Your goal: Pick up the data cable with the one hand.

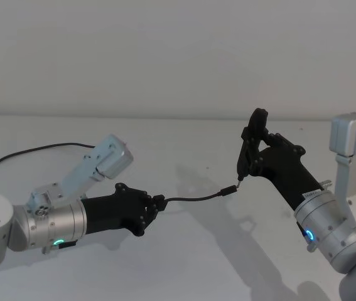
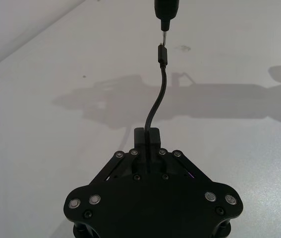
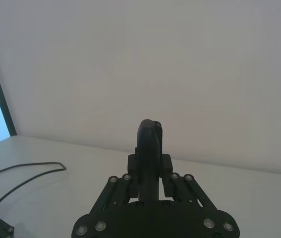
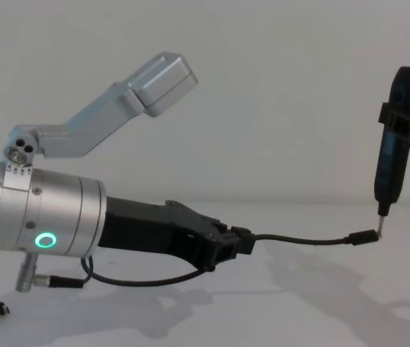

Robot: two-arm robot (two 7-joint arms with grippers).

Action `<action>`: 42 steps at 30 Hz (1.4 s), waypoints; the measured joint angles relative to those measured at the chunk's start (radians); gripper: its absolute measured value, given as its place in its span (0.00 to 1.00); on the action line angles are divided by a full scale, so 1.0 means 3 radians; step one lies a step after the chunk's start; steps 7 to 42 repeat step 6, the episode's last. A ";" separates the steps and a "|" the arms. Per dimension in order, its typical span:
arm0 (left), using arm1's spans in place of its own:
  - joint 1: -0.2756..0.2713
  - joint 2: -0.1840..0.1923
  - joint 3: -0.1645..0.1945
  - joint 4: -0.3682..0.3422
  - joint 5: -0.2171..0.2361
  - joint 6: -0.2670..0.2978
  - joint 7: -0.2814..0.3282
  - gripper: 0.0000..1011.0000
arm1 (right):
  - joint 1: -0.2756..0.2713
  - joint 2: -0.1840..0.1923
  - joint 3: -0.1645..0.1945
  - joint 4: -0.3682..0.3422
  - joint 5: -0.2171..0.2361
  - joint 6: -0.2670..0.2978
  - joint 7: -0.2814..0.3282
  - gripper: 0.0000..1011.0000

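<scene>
Over the white table, head view: the left gripper reaches in from the left on its silver arm, fingers pressed together on the data cable.
Cable, head view: it runs from the pinch toward the right, off the table, ending in a small plug just below the thin tip of a slim black tool.
Right gripper, head view: the right gripper stands up from the lower right, clamped on that tool, which is upright and slightly tilted.
Slack, head view: another stretch of black cord curves across the table at far left, behind the left arm.
Left wrist view: the left gripper has its two pads closed on the data cable, which rises in a gentle bend to the plug; the tool's metal tip sits just beyond the plug, nearly touching.
Right wrist view: the right gripper pinches the dark tool between its fingers; a loop of cord lies on the table far off.
Chest view: the left gripper holds the data cable clear of the table; the plug meets the tool tip; whether they touch I cannot tell.
Under the arm, chest view: more cord sags in a loop beneath the left arm.
</scene>
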 joint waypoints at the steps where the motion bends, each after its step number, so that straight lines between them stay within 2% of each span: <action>1: 0.0000 0.0000 0.0000 0.0000 0.0000 0.0000 0.0000 0.05 | 0.0000 -0.0001 0.0001 0.0000 -0.0001 0.0000 0.0001 0.27; 42: 0.0000 0.0000 0.0000 0.0000 0.0000 0.0000 0.0000 0.05 | 0.0000 -0.0004 0.0001 -0.0001 -0.0003 0.0002 0.0004 0.27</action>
